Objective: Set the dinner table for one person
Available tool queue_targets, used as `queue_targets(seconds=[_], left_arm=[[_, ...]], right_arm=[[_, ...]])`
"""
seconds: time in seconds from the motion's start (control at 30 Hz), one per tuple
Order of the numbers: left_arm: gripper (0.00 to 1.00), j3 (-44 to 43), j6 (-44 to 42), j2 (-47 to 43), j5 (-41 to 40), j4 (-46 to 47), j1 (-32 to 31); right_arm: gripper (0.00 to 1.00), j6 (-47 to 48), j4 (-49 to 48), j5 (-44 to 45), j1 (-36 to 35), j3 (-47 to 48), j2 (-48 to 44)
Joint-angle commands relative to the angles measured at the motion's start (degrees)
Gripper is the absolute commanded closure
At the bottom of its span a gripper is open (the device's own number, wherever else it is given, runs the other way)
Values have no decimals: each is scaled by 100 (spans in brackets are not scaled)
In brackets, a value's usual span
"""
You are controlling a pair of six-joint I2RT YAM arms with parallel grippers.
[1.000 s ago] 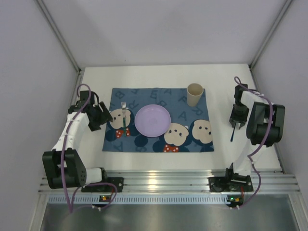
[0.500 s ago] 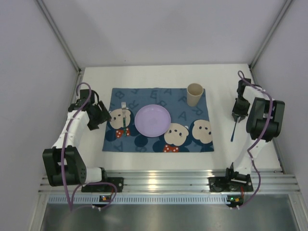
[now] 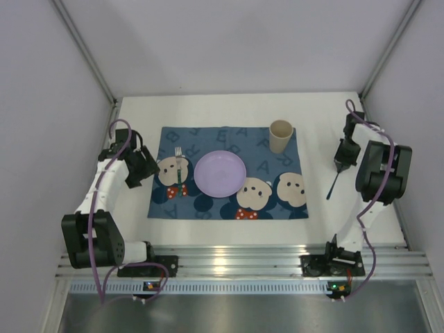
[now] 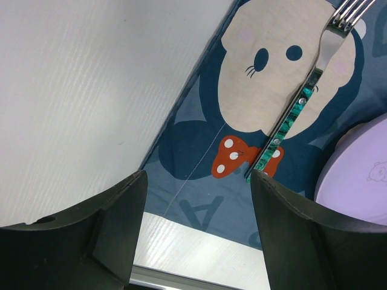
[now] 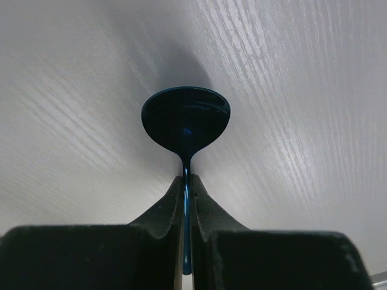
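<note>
R gripper (image 5: 186, 181) pinches the blue spoon (image 5: 185, 118) by its neck over the white dinner table (image 3: 316, 118), right of the mat (image 3: 267, 158), prob. to lay it beside the plate (image 3: 220, 173); L gripper (image 4: 198, 178) hangs spread by the placed fork (image 4: 290, 118).

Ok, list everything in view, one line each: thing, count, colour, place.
table: one, white, under everything
rail: one, ribbed aluminium, along the table's near edge
placemat: one, blue with bear faces and letters, middle of the table
plate: one, lilac, centre of the placemat
fork: one, silver with green handle, on the placemat left of the plate
cup: one, beige, upright at the placemat's far right corner
spoon: one, dark blue, right of the placemat, handle clamped in the right gripper
left gripper: one, black, open, above the placemat's left edge by the fork
right gripper: one, black, shut on the spoon, over bare table
</note>
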State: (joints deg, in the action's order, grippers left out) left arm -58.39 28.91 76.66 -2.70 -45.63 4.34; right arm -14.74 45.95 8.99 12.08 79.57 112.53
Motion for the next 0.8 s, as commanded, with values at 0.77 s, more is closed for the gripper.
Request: queue_targets(seconds=[0.77], left_arm=[[26,135,-201,-222,244,353,-241]], right_arm=[[100,-1504,785,-62,-4530,1826,-1868]])
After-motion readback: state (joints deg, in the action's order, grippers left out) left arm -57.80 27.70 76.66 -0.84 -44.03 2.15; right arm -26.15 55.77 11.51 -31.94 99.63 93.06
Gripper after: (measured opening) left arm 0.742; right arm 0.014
